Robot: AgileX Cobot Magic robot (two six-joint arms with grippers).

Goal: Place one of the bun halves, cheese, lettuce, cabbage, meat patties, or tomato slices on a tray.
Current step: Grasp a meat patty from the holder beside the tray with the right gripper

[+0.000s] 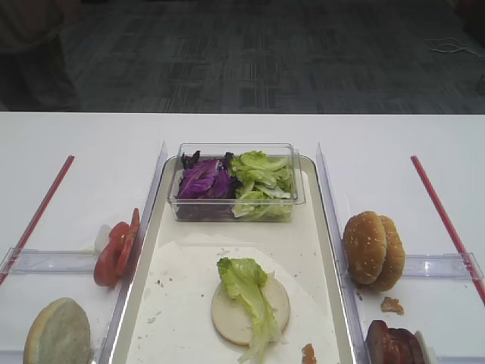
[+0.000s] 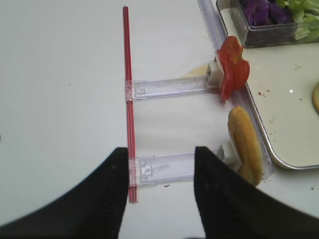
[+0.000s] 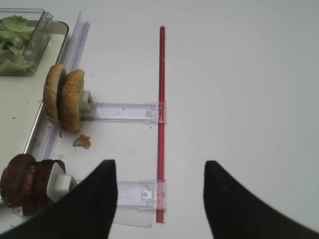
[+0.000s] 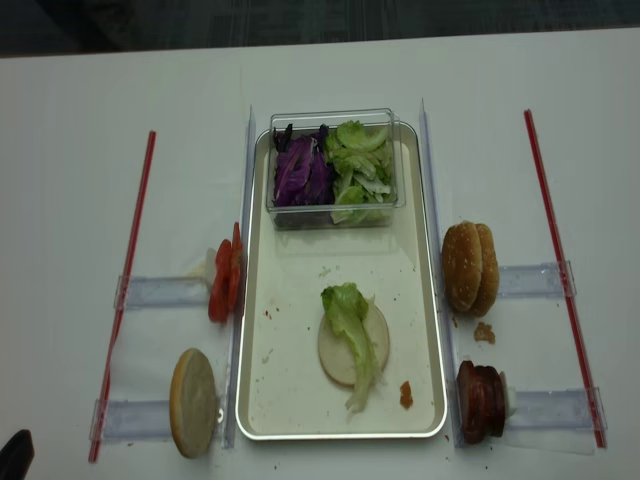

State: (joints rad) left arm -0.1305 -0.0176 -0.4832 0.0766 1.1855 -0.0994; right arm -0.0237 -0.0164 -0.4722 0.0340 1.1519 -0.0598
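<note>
"Two layers so far: a pale bun half (image 4: 352, 345) lies flat on the tray (image 4: 290, 390), with a lettuce (image 4: 350, 320) leaf draped over it."

"Why are the others on edge?"

"The meat patties (image 3: 27, 185), tomato slices (image 2: 232, 72) and sesame buns (image 3: 64, 96) stand upright in clear holders (image 3: 127, 111) just beside the tray, probably so jaws can straddle them."

"And the grippers?"

"The right gripper (image 3: 159, 199) and left gripper (image 2: 160, 191) both gape wide over bare table, carrying nothing."

Lettuce (image 4: 352, 330) atop bun half (image 4: 352, 345) on tray (image 4: 290, 400), before box (image 4: 335, 168).
</note>
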